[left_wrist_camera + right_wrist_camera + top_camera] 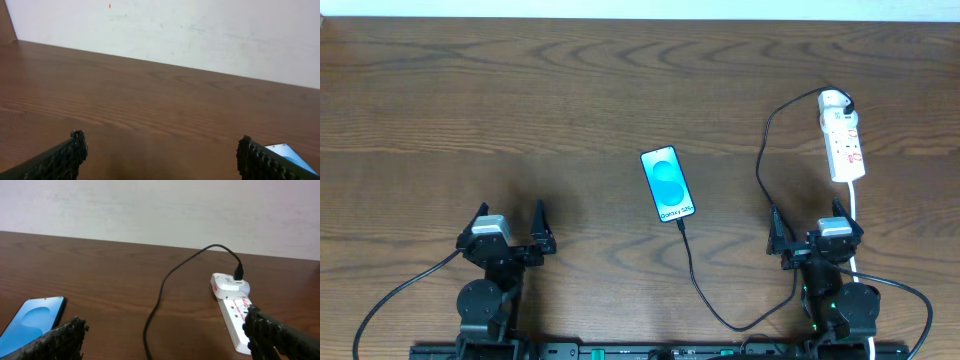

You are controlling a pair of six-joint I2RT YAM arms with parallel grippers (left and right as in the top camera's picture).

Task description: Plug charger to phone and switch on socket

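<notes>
The phone [667,184] lies face up mid-table with a lit white screen and blue-teal circles; it also shows in the right wrist view [31,320] and as a corner in the left wrist view [289,152]. The black charger cable [705,290] runs from the phone's near end, loops by the right arm and goes up to its plug [239,272] in the white socket strip [842,140], also in the right wrist view [232,315]. My left gripper [510,228] is open and empty. My right gripper [812,226] is open and empty, near the strip.
The strip's thick white cord [855,215] runs down past my right gripper. A pale wall [150,210] stands behind the table's far edge. Arm cables trail at the near edge on both sides.
</notes>
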